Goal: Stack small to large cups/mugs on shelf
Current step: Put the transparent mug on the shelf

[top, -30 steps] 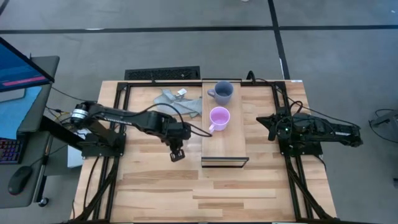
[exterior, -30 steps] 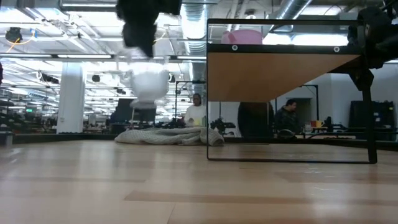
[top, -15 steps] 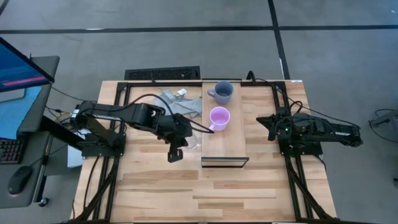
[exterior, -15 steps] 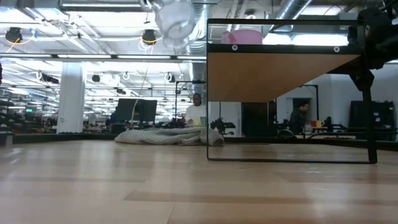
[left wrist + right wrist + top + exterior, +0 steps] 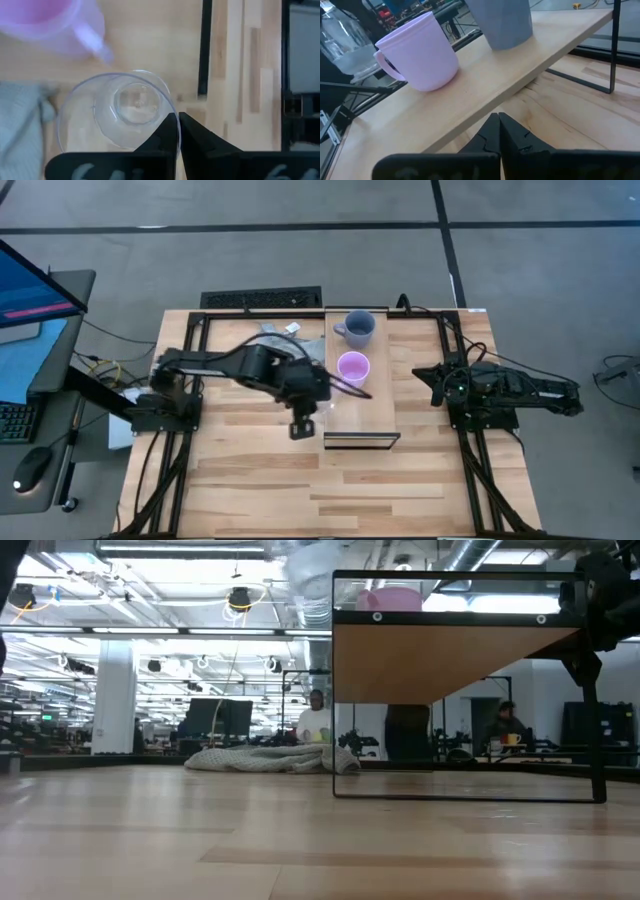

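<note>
My left gripper (image 5: 316,410) is shut on the small clear glass cup (image 5: 117,112), in the air at the left edge of the light-wood shelf (image 5: 365,405), about level with its top; the cup shows blurred in the low view (image 5: 315,562). The pink-purple mug (image 5: 352,367) stands on its base at mid-shelf, and the blue-grey mug (image 5: 358,327) stands at the shelf's far end. My right gripper (image 5: 499,131) is shut and empty, waiting to the right of the shelf (image 5: 428,376). My left gripper pinches the cup's rim (image 5: 171,116) on the side toward the table's near edge, one finger inside the cup and one outside. The fingers (image 5: 162,137) come from above, pointing down. The cup hangs upright, mouth up, clear of table and shelf.
A grey cloth (image 5: 285,340) lies on the table left of the shelf's far end. The shelf's dark frame (image 5: 334,690) stands on the slatted tabletop (image 5: 300,480). People and desks show in the room beyond the table.
My left gripper has gone up and toward the table's right edge, toward the shelf, with the glass cup held in it. The cup has risen from below the shelf's board to about its top and is now at the shelf's left edge.
</note>
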Controlling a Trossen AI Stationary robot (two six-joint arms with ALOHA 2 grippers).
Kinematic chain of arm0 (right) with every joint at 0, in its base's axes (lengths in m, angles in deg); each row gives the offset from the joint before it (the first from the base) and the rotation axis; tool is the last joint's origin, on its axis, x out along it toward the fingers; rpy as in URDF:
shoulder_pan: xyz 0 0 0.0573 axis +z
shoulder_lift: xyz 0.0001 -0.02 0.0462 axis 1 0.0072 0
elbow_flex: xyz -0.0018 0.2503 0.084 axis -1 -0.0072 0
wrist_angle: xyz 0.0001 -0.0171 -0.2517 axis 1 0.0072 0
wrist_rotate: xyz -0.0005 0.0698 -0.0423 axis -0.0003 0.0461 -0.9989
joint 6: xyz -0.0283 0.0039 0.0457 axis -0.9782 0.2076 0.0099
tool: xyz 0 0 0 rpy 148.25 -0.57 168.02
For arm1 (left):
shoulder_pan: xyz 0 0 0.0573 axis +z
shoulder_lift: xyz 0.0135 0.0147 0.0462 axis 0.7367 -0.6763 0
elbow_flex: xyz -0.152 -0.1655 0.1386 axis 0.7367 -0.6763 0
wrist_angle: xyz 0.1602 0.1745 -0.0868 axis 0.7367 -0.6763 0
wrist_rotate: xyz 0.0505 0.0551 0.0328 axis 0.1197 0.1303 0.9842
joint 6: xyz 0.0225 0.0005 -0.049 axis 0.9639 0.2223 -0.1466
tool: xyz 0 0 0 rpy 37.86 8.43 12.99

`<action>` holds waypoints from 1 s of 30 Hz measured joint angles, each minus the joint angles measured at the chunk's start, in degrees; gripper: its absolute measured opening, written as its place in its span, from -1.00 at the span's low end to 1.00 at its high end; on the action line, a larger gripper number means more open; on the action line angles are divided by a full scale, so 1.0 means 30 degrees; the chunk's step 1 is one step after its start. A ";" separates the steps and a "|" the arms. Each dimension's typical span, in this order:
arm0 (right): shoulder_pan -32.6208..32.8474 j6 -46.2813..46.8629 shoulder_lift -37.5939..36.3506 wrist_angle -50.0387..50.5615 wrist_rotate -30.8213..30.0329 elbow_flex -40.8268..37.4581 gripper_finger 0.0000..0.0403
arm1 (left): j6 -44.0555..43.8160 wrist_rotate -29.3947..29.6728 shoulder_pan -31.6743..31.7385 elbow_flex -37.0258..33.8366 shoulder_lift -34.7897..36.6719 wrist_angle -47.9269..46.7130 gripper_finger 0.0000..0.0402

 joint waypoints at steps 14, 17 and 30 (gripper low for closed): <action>0.0080 0.0000 0.0051 0.0051 0.0030 -0.0015 -0.91 | 0.1352 -0.0354 -0.0645 0.3214 -0.2569 0.1080 -1.00; 0.0080 0.0000 0.0051 0.0036 0.0206 -0.0015 -0.91 | 0.1415 -0.0236 -0.0726 0.3214 -0.2569 0.2074 -1.00; 0.0080 0.0007 0.0029 -0.0010 0.0482 -0.0011 -0.92 | 0.2722 0.0587 -0.0272 0.3181 -0.4552 0.2916 -1.00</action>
